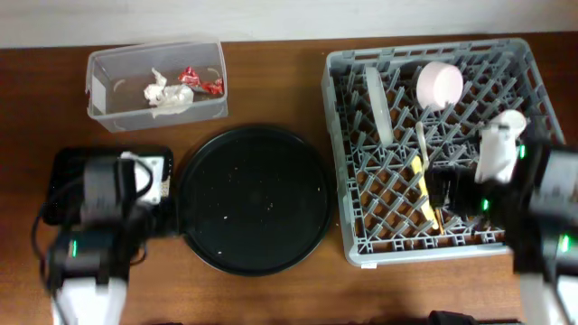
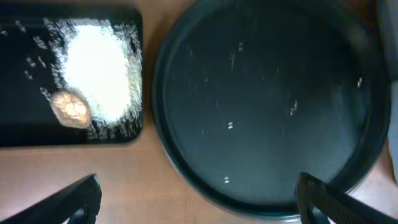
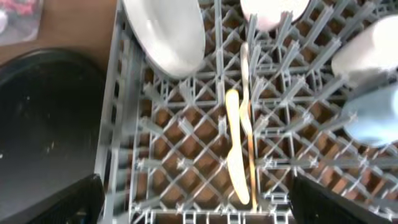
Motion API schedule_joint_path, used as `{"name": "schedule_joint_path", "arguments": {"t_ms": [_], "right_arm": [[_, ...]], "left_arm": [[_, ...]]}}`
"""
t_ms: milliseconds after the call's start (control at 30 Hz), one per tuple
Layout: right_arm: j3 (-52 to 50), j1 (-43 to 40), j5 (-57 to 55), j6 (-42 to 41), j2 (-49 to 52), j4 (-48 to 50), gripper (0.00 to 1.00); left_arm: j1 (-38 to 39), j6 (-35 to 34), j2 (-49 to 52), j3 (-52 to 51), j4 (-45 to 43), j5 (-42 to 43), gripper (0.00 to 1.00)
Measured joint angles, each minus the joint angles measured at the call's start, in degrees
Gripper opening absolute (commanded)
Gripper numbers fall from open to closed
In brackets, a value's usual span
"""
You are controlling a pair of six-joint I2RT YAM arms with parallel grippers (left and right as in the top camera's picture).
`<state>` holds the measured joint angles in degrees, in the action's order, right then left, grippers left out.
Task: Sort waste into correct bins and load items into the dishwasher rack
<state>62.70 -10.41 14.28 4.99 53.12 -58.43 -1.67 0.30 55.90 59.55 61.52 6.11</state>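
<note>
Overhead, the shallow black tray (image 1: 61,170) is largely covered by the left arm (image 1: 95,226). In the right wrist view the white plate (image 3: 168,31) and pink bowl (image 3: 273,9) are cut off by the top edge, the light blue cup (image 3: 376,118) by the right.

Nothing readable anywhere, honestly. Checked all three views and got zero letters, numbers, logos or labels. Closest thing to print: the colour patches on the red-and-white wrappers (image 1: 200,81) inside the clear tub (image 1: 101,104), up around 11 o'clock on the worktop. Way too small and blurry to make out as text, same story in the right wrist view.
</note>
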Motion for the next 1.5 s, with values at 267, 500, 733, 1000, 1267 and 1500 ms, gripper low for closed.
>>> {"name": "schedule_joint_path", "arguments": {"t_ms": [267,500,733,1000,1267,1500], "right_arm": [[-7.6,0.0,0.0,0.0,-13.1,-1.3,0.99],[-8.0,0.4,0.0,1.0,-19.4,-1.2,0.98],[-47.8,9.8,-2.4,1.7,-51.7,49.5,0.98],[-62.1,10.1,-9.5,1.7,-52.3,54.6,0.98],[-62.1,10.1,-9.6,1.6,-52.3,54.6,0.98],[-62.1,10.1,-9.6,1.6,-52.3,54.6,0.98]], "left_arm": [[0.0,-0.1,-20.9,-6.2,-1.2,-0.1,0.99],[0.0,-0.1,-20.9,-6.2,-1.2,-0.1,0.99],[0.0,-0.1,-20.9,-6.5,-0.9,-0.1,0.99],[0.0,-0.1,-20.9,-6.6,-0.7,-0.1,0.99],[0.0,-0.1,-20.9,-6.6,-0.7,-0.1,0.99],[0.0,-0.1,-21.4,-6.9,0.5,-1.1,0.99]]}}
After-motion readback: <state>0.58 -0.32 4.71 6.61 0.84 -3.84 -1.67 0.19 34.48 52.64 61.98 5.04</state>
